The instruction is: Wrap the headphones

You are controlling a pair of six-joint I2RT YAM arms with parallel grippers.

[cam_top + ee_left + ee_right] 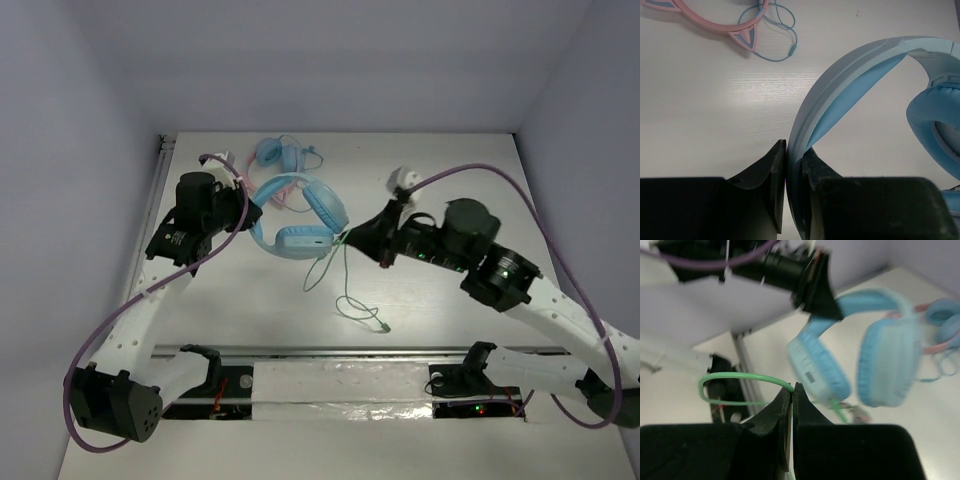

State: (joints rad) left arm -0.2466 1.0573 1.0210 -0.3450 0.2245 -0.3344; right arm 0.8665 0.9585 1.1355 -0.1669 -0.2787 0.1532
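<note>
The light-blue headphones hang above the table, their two cups facing the right wrist camera. My left gripper is shut on the headphones' headband, which runs up between its black fingers. My right gripper is shut on the pale green cable close to the lower cup; the cable arcs away from its tips. In the top view the right gripper sits just right of the cups, and the rest of the cable trails loosely toward the near edge.
A smaller pair with a pink cat-ear headband lies at the back, close behind the headphones; its band and thin blue cord show in the left wrist view. A metal rail runs along the near edge between the arm bases.
</note>
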